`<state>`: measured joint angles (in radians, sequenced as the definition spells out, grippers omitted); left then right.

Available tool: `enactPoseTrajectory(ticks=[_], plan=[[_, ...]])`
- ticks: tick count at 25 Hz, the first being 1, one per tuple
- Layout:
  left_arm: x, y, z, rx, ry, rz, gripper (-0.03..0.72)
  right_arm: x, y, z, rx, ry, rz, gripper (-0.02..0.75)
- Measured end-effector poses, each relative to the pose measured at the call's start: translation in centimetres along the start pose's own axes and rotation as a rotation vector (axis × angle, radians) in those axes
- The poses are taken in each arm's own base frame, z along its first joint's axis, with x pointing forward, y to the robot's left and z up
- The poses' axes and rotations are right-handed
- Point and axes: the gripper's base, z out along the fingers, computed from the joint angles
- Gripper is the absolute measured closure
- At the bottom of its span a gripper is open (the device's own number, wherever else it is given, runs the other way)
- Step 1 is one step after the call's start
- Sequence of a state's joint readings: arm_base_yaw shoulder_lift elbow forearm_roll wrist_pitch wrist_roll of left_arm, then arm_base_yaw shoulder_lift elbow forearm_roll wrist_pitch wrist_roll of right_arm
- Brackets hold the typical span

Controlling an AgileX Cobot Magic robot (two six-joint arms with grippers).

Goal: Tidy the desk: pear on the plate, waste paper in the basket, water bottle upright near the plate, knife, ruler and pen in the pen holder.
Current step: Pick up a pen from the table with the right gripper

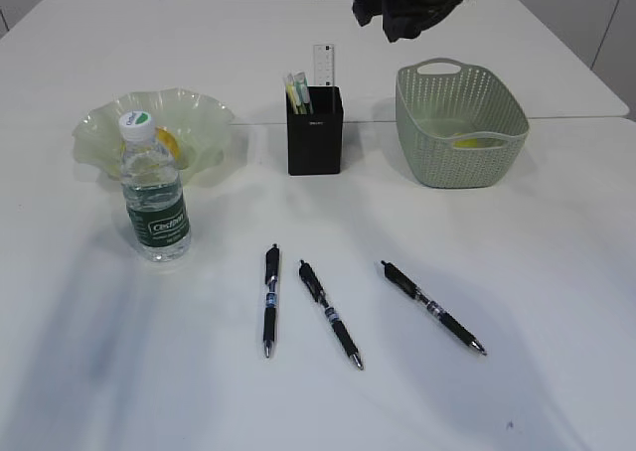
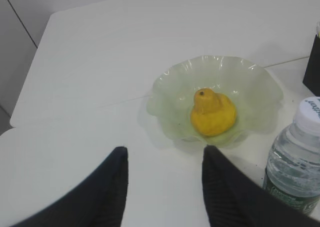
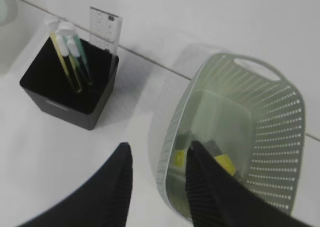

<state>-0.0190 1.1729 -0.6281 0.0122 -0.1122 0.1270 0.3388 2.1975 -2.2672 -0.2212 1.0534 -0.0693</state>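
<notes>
The pear (image 2: 213, 115) sits in the plate (image 2: 260, 87), the bottle (image 1: 154, 190) upright just in front. The ruler (image 1: 323, 66) stands in the holder (image 1: 314, 133); three pens (image 1: 327, 313) lie on the desk (image 1: 556, 272). Something yellow lies in the basket (image 1: 459, 123). The left gripper (image 2: 165, 182) and the right gripper (image 3: 157, 179) are both spread, empty.

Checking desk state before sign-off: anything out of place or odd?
Yes: three black pens lie loose on the desk, fanned out in front of the pen holder rather than in it. Otherwise tidy: pear on the plate, water bottle upright beside it, ruler in the holder.
</notes>
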Motion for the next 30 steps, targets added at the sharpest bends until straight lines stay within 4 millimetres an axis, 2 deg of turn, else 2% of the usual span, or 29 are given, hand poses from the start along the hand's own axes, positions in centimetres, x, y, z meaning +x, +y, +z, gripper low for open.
enactPoseTrajectory(ticks=[13,30], plan=[[0.0,0.0,0.0,0.000,0.000,-0.002,0.347,1.3,0.5,-1.0,-0.072,0.153,-0.028,0.467],[0.0,0.0,0.0,0.000,0.002,-0.004,0.347,1.4,1.3,-1.1,-0.159,0.164,0.016,0.468]])
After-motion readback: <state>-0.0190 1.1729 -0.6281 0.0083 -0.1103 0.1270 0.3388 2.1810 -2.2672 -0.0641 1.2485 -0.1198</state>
